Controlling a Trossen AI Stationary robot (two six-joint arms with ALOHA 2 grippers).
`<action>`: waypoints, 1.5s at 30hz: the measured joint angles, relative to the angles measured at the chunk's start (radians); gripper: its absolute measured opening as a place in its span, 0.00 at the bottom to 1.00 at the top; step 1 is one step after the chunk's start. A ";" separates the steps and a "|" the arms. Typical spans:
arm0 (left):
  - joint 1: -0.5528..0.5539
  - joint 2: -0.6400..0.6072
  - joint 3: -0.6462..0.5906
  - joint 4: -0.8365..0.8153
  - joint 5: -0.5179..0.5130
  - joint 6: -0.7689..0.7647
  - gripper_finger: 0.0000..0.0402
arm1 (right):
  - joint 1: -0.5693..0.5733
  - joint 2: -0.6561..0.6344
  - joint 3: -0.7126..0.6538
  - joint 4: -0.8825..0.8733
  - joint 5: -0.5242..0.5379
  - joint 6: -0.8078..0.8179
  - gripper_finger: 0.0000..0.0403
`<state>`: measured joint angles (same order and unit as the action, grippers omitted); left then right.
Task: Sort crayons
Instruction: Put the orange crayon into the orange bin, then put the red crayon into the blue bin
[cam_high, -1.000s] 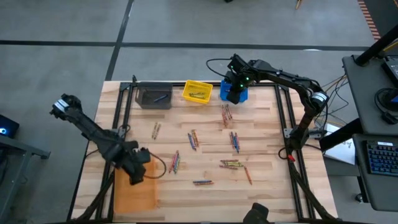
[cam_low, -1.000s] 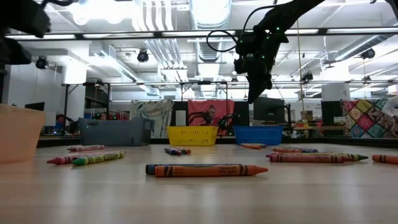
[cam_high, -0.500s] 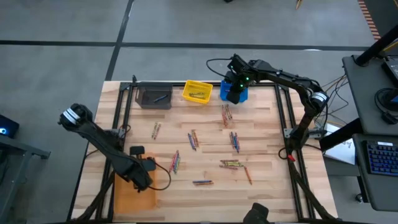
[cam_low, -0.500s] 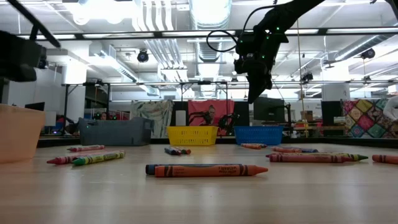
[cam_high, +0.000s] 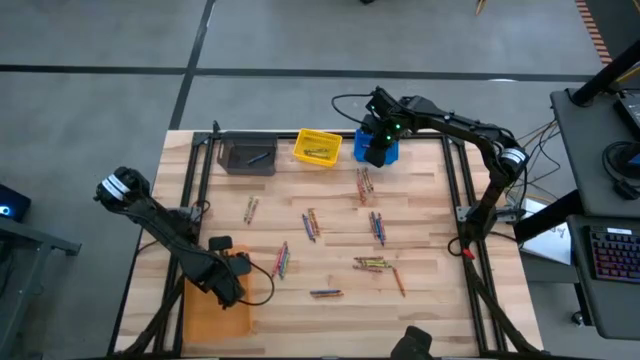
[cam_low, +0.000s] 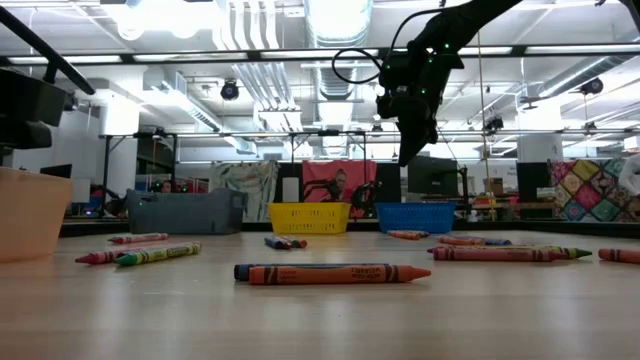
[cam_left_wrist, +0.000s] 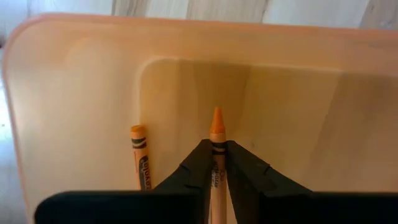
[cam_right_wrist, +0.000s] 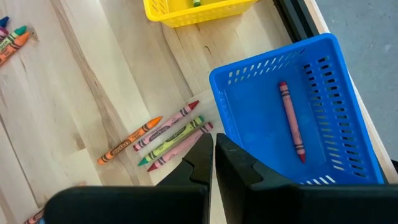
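Inside orange bin (cam_left_wrist: 74, 81) — 1 loose crayon (cam_left_wrist: 142, 155), blue bin (cam_right_wrist: 323, 74) — 1 red

Grey (cam_high: 247, 158), yellow (cam_high: 317, 147), blue (cam_high: 388, 152), orange bins (cam_high: 215, 312).

hidden: orange crayon (cam_left_wrist: 216, 163) lower end behind left claw (cam_left_wrist: 214, 155) | orange bin (cam_low: 28, 212) cut off by frame edge

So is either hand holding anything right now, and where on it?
The left hand pinches an orange crayon just behind its tip, over the orange bin. The right hand is shut on nothing.
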<state>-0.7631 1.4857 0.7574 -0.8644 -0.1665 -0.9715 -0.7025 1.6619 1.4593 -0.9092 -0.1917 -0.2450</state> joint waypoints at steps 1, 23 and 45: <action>0.000 0.000 0.000 -0.001 0.000 -0.009 0.08 | 0.000 0.000 0.000 0.000 0.000 0.000 0.02; 0.120 -0.253 0.157 -0.240 -0.192 -0.011 0.18 | 0.043 0.000 -0.001 0.007 0.000 0.099 0.02; 0.909 -0.517 0.156 0.198 -0.150 0.981 0.09 | 0.309 0.002 -0.008 0.032 0.001 0.263 0.02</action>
<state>0.1460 0.9691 0.9134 -0.6665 -0.3167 0.0092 -0.3939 1.6642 1.4516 -0.8775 -0.1911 0.0184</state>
